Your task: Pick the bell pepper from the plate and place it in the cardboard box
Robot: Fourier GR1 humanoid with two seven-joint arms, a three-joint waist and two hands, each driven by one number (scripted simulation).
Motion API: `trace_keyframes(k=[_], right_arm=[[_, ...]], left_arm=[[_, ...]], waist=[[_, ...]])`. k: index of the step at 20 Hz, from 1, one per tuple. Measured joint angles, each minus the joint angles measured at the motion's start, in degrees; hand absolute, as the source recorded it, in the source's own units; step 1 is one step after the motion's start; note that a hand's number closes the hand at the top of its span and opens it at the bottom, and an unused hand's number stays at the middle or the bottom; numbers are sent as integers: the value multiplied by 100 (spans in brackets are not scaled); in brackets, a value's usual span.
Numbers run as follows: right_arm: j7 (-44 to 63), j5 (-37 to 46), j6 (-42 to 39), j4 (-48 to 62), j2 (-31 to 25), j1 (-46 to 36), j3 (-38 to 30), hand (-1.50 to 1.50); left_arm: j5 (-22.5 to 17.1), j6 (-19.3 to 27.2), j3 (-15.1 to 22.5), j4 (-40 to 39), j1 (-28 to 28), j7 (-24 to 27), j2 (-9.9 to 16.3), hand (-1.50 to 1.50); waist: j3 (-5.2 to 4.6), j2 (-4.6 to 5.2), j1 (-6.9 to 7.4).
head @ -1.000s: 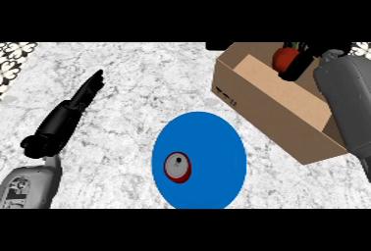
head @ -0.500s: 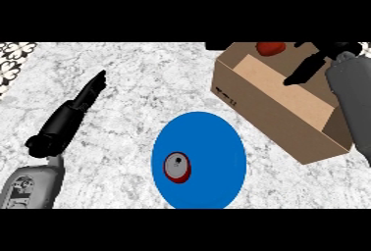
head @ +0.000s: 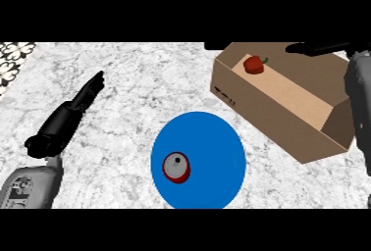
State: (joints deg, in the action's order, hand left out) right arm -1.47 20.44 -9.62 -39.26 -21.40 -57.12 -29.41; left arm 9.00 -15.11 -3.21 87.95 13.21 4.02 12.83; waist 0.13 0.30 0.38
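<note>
While bell pepper [head: 253, 64] lies in cardboard box [head: 290, 105], right hand [head: 319, 47] fingers straight, apart from it.

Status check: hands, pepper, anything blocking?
Left hand open, flat on the counter. Right hand open above the cardboard box, holding nothing. Bell pepper inside the box. Blue plate holds only a can; nothing blocking.

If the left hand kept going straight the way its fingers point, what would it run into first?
Probably nothing: the left hand points up and slightly right over bare counter, toward the view's top edge. The cardboard box and blue plate lie off to its right, out of that line.
</note>
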Motion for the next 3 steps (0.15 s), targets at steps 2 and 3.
trace_keyframes(k=[2, 3], right_arm=[[-71, -270, 31, 169, -191, 24, -332, -150], [-217, -347, 89, 283, -258, 95, -448, -150]], left_arm=[[-12, -11, -1, 27, 28, -12, -3, 0], [10, 8, 19, 67, 13, -17, -21, 0]], waist=[[-3, 7, 22], [-4, 12, 40]])
